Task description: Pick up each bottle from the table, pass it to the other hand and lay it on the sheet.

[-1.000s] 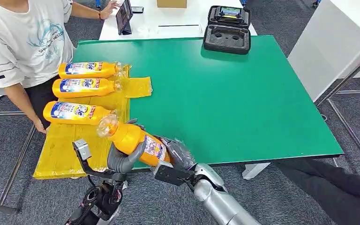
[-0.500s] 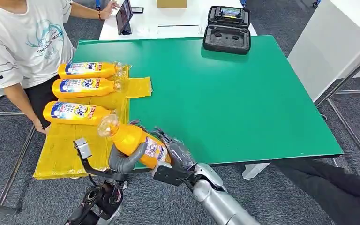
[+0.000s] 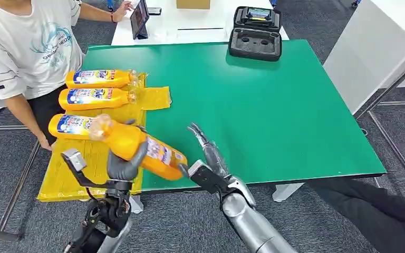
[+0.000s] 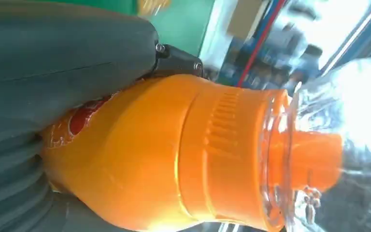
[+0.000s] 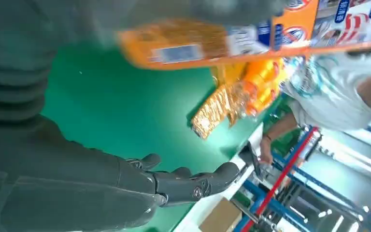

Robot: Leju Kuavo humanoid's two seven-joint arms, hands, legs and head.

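Since the earlier frames the right hand (image 3: 206,153) has let go of the bottle (image 3: 137,148) and drawn back, its fingers now straight and spread with nothing in them, while the left hand (image 3: 122,164) has carried the bottle leftward toward the yellow sheet (image 3: 79,174). The left hand grips the orange bottle around its middle, cap end tilted up and away from the robot; the left wrist view shows the bottle's shoulder (image 4: 174,154) against the grey thumb and its clear-wrapped cap (image 4: 314,159) projecting free. The bottle hangs above the near edge of the green table (image 3: 274,116), partly over the sheet, just beside the nearest of three laid bottles (image 3: 84,126); the other two (image 3: 96,98) (image 3: 101,78) lie parallel beyond it. A person (image 3: 26,47) stands at the sheet's far-left side, one hand resting near its edge. Risks, as judged from here — the held bottle, lowered too far forward, could knock the nearest laid one and roll it; set too near the front edge, it could slide off the sheet; its film wrap may also let it twist in the grip.
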